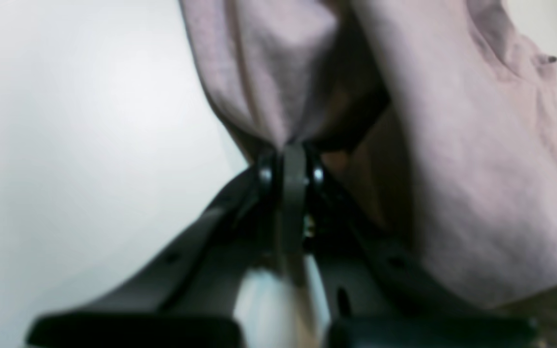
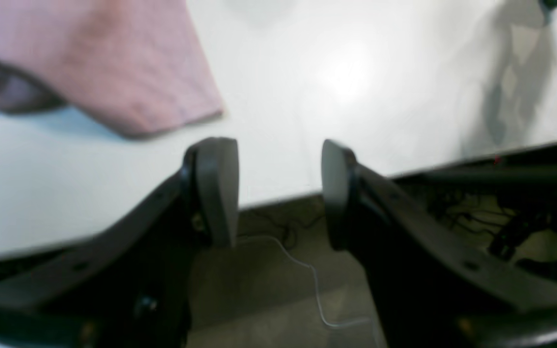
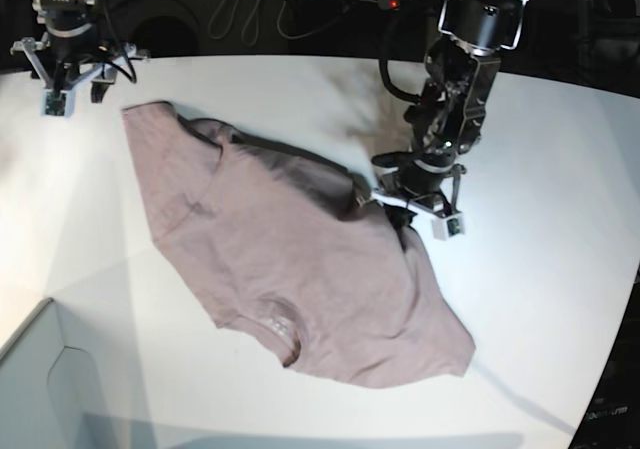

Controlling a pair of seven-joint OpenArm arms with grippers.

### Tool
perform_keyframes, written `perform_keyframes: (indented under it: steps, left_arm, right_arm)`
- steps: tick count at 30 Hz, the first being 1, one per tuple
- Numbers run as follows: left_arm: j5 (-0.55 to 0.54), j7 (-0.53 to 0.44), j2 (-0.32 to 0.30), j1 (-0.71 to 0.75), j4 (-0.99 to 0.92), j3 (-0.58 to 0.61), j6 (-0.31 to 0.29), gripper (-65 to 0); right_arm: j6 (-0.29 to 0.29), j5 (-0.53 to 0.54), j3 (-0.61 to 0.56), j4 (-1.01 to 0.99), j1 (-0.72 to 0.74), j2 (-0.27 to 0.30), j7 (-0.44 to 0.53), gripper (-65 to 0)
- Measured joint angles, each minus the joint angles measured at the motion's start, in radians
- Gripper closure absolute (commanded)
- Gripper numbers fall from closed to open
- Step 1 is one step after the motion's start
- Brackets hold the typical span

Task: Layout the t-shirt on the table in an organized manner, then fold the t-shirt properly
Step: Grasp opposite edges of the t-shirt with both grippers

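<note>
While the wrinkled mauve-pink cloth t-shirt [image 3: 290,269] lies spread across the middle of the smooth white worktop [image 3: 560,219], the left end effector [image 1: 290,150] pinches a bunched fold at its right edge; the right end effector [image 2: 278,193] hangs spread over the far-left corner.

We're in a robotics lab: a white table [image 3: 560,169], cables [image 2: 307,270] trailing over the floor beneath it.
</note>
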Motion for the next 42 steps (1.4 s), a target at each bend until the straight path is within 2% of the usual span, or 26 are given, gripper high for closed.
perform_keyframes:
  steps: [1,2,6,9,15,21,26,28,30,31,34,36,39,42]
  left_arm:
    - [0.000,0.003,-0.011,0.005,0.021,0.000,0.002,0.0]
    - [0.003,0.006,-0.030,0.016,0.052,0.006,-0.005,0.0]
    - [0.002,-0.001,-0.092,0.077,0.200,-0.002,0.013,-0.1]
    - [0.003,0.002,-0.134,0.131,0.303,-0.001,0.008,-0.1]
    - [0.004,0.005,-0.203,0.214,0.439,-0.001,0.008,-0.1]
    - [0.004,0.004,-0.206,0.272,0.457,-0.104,0.007,-0.1]
    - [0.004,0.005,-0.206,0.290,0.455,-0.132,0.006,-0.1]
    - [0.004,0.005,-0.206,0.294,0.455,-0.139,0.006,-0.1]
    - [0.004,0.004,-0.206,0.304,0.456,-0.139,0.005,-0.1]
    - [0.004,0.005,-0.206,0.309,0.456,-0.139,0.005,-0.1]
    - [0.005,0.005,-0.206,0.322,0.480,-0.139,0.007,-0.1]
    - [0.012,0.005,-0.208,0.333,0.517,-0.139,0.007,-0.1]
    - [0.016,0.006,-0.209,0.346,0.583,-0.139,0.003,-0.1]
    - [0.015,0.014,-0.209,0.350,0.626,-0.139,0.002,-0.1]
  right_arm:
    - [0.008,0.001,-0.001,0.000,0.014,0.000,-0.008,-28.1]
    - [0.049,-0.001,0.000,0.000,0.029,0.000,-0.018,-28.1]
    - [0.288,-0.003,-0.010,-0.002,0.093,0.002,-0.045,-28.1]
    - [0.351,-0.001,-0.035,-0.076,0.180,-0.003,-0.054,-28.3]
    - [0.366,-0.011,-0.056,-0.306,0.318,0.000,-0.096,-28.4]
    - [0.366,-0.012,-0.055,-0.448,0.379,-0.002,-0.089,-28.4]
    - [0.363,-0.008,-0.053,-0.519,0.424,0.003,-0.047,-27.1]
    - [0.363,-0.005,-0.052,-0.531,0.426,0.003,-0.027,-20.9]
    - [0.363,-0.005,-0.050,-0.533,0.421,0.008,-0.018,-9.0]
    - [0.363,-0.005,-0.049,-0.533,0.421,0.008,-0.019,-0.6]
    - [0.363,0.003,-0.052,-0.508,0.396,0.008,-0.026,-0.2]
    - [0.371,0.002,-0.054,-0.444,0.348,0.009,-0.069,0.0]
    - [0.433,-0.021,-0.046,-0.285,0.260,0.009,-0.111,0.0]
    - [0.443,-0.013,-0.045,-0.097,0.221,0.011,-0.091,0.0]
